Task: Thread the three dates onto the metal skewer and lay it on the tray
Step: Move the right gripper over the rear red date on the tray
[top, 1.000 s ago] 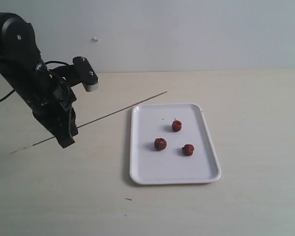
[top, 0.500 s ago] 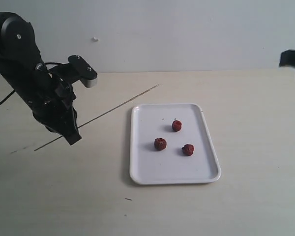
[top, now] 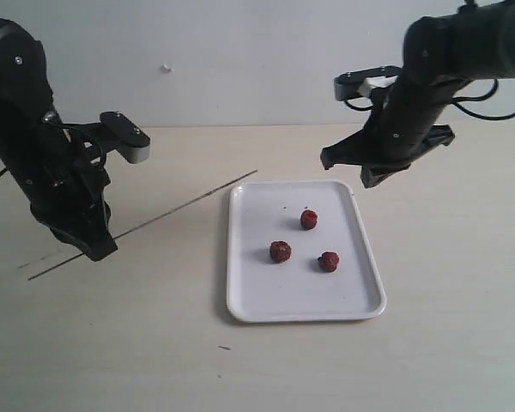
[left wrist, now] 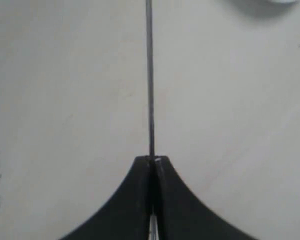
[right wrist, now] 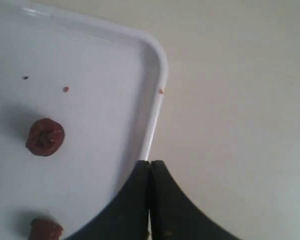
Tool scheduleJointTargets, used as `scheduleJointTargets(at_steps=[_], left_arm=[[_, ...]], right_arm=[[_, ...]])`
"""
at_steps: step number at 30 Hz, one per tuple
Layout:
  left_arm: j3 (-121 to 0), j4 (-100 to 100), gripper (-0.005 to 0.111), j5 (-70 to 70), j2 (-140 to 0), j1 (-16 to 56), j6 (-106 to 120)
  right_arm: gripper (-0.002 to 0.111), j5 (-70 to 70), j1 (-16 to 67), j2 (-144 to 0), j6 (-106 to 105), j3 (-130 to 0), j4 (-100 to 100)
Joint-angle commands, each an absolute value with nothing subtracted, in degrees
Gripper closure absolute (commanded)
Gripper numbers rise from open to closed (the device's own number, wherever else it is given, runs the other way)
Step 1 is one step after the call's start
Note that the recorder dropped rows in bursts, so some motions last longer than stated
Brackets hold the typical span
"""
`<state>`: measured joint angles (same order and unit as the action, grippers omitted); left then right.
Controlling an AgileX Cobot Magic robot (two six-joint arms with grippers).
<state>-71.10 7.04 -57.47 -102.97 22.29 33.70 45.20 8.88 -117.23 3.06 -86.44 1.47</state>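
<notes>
My left claw [left wrist: 152,161] pinches the metal skewer [top: 180,206], tip aimed for threading. My right claw [right wrist: 150,164], pressed together and empty, hovers above the tray [top: 360,305] near the three dates [top: 280,251].

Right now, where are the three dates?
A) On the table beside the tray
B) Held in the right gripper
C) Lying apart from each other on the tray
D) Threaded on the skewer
C: the three dates lie loose on the white tray, none touching another, while the skewer is bare, pinched in the left gripper off to the side.
</notes>
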Motion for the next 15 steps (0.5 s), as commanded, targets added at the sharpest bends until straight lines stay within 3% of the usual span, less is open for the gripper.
scheduleJointTargets(at_steps=[1,9,15], left_arm=[[-71.36,6.88,0.107,-54.92,-102.73,18.61,32.5],[-71.36,7.13,0.107,-52.29,-102.73,17.09,32.96],[-71.36,7.95,0.107,-51.68,-102.73,17.09,32.96]], right_arm=[[0.098,59.44,10.84,-122.22,-1.53,-98.91,1.58],[0.06,66.86,15.44,-126.73,-9.66,-107.89,-3.49],[0.055,61.68,16.94,-129.48,-8.42,-107.89,-3.86]])
